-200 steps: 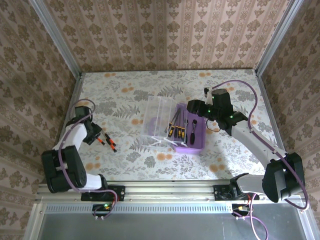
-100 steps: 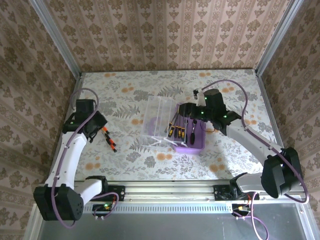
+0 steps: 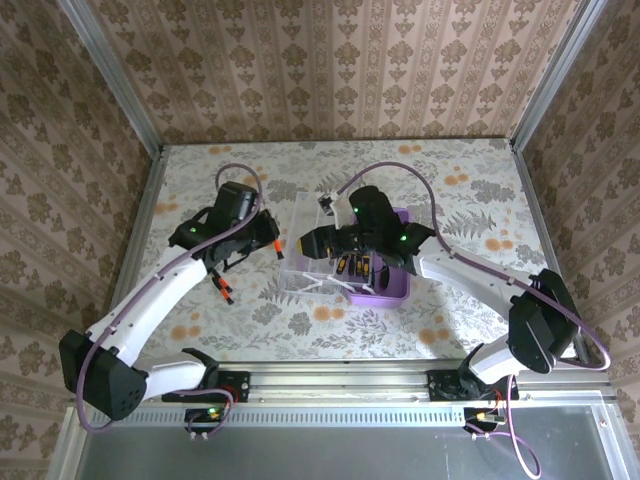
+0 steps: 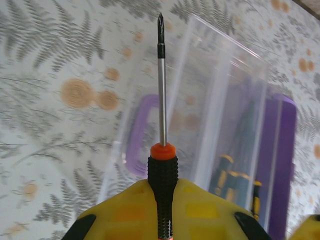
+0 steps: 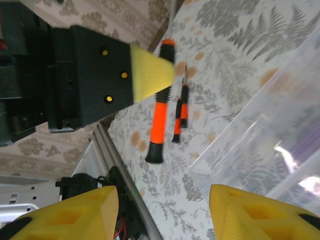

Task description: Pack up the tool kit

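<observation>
**Desk:** What's lying around the kit, and is anything getting in the way?

**Operator:** From overhead I'm seeing the purple box (image 3: pixel 392 288) sitting right of centre on the flowered bench (image 3: pixel 300 325). Its clear lid (image 3: pixel 315 210) is lying open on its left. The packed screwdrivers (image 3: pixel 352 264) are lying side by side inside the box. Two loose screwdrivers (image 3: pixel 222 285) are lying close together on the bench, well left of the lid. The right arm is reaching across the box, so it's hiding the far half of the tray from me. Patterned walls are closing in the bench on three sides.

**Desk:** And the tools?

**Operator:** The left tool (image 4: pixel 162 202) is pressing together on the black grip of the held screwdriver (image 4: pixel 162 167). That screwdriver is hanging off the bench just left of the lid, with its shaft pointing out ahead toward the back wall. The right tool (image 3: pixel 305 244) is hovering over the lid with its fingers spread and nothing between them. Its wrist camera is looking straight at the left tool and the orange-and-black handle it's pinching. The two tools are sitting near each other but apart. The right tool isn't touching the lid.
</observation>
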Controlling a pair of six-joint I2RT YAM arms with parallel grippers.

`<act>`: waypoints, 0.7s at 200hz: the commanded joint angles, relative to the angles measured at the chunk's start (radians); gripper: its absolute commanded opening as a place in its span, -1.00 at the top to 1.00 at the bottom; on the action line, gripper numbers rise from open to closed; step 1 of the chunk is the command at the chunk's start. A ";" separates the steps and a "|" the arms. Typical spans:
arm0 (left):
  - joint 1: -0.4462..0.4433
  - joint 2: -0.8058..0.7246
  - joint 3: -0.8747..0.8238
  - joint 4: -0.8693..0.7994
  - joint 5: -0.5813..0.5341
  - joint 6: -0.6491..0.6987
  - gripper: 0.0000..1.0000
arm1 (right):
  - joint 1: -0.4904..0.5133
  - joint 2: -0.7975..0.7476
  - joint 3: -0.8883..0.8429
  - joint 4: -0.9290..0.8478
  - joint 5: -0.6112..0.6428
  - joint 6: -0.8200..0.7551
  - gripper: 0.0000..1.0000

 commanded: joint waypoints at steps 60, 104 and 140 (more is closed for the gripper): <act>-0.053 -0.047 -0.054 0.144 0.049 -0.090 0.78 | 0.048 0.065 0.039 0.091 -0.044 0.085 0.01; -0.063 -0.094 -0.108 0.170 0.045 -0.120 0.79 | 0.052 0.092 0.051 0.087 -0.034 0.092 0.10; -0.064 -0.112 -0.130 0.188 0.057 -0.132 0.79 | 0.055 0.110 0.065 0.079 -0.032 0.092 0.28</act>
